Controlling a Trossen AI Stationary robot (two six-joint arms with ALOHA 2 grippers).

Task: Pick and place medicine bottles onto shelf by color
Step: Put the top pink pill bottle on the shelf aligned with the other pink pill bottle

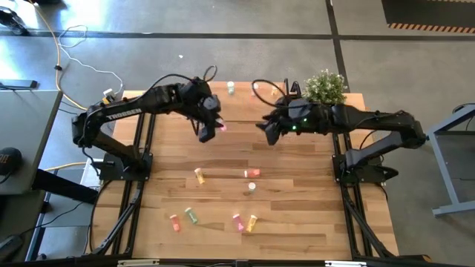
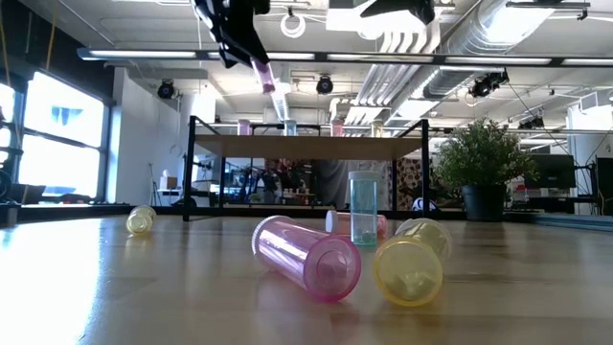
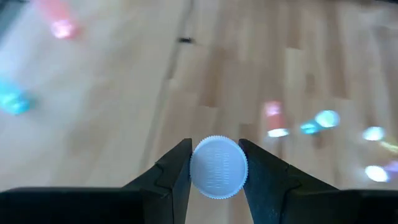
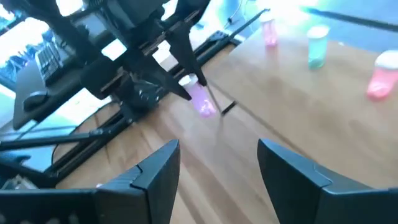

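Note:
My left gripper (image 1: pixel 211 130) hangs over the far middle of the table, shut on a pink medicine bottle (image 4: pixel 201 101) with a white ribbed cap (image 3: pixel 217 167). My right gripper (image 4: pixel 217 165) is raised to its right, open, with nothing between its fingers. The shelf (image 2: pixel 306 146) stands at the far side on black legs, with a few bottles upright on its top. Several more bottles lie on their sides on the tabletop: a yellow one (image 1: pixel 199 175), a red-orange one (image 1: pixel 251 173), a pink one (image 2: pixel 305 256) and a yellow one (image 2: pixel 409 270) near the front edge. My left gripper pinches the pink bottle at its cap end, one finger (image 3: pixel 177 171) on each side of the white cap (image 3: pixel 217 167). The fingers slant down from the table's left side. The pink body (image 2: pixel 264 75) sticks out below them, tilted and lifted clear of table and shelf.
A potted plant (image 1: pixel 325 87) stands at the table's far right corner. A teal bottle (image 2: pixel 363 207) stands upright in front of the shelf. Bare planks lie between the grippers and the scattered bottles.

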